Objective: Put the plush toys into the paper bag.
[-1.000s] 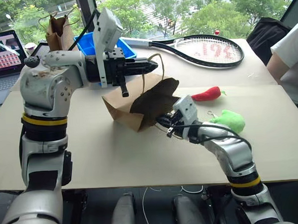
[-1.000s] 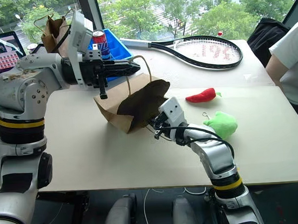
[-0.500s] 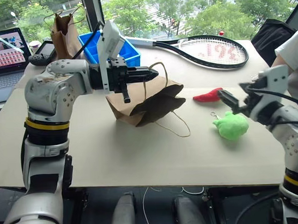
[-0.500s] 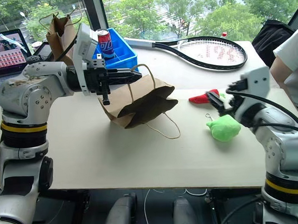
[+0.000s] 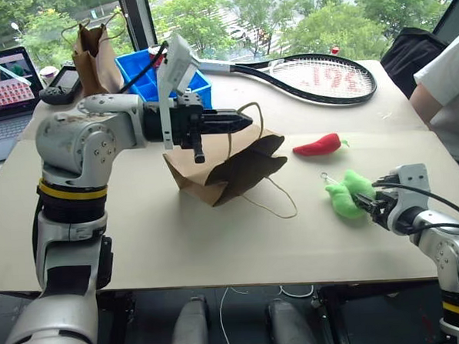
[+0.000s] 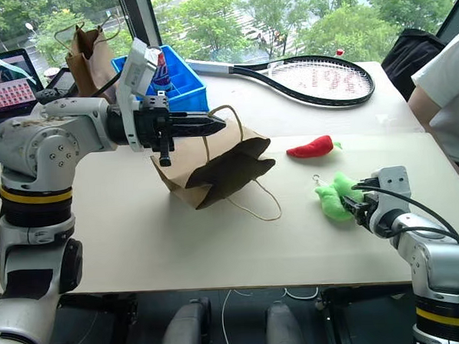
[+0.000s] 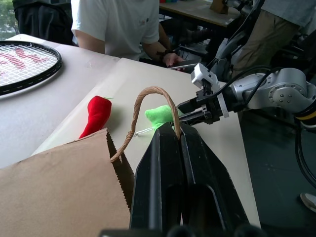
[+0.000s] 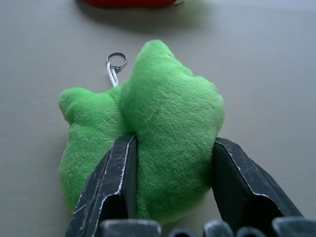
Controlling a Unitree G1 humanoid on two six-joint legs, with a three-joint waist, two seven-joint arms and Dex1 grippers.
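The paper bag [image 5: 225, 161] lies on its side mid-table, mouth toward the right. My left gripper [image 5: 244, 121] is shut on its upper cord handle [image 7: 153, 94] and holds that loop up above the bag. The green plush toy [image 8: 163, 123] rests on the table at the right, its keyring [image 8: 116, 59] on the far side. My right gripper [image 5: 364, 204] is low over the table, and its fingers [image 8: 118, 182] press into the plush from both sides. The red chili plush [image 5: 318, 145] lies loose behind the green one, between it and the bag.
A tennis racket [image 5: 317, 75] lies at the back. A blue bin [image 5: 151, 72] with a soda can [image 6: 156, 64], a darker bag [image 5: 92, 44] and a laptop [image 5: 5, 83] stand back left. A person [image 5: 445, 91] sits at the right edge. The bag's lower handle [image 5: 281, 200] trails on the table.
My right arm left the bag's mouth, swung out to the right with its fingers open, dropped to the green plush and closed on it. The left gripper kept hold of the handle.
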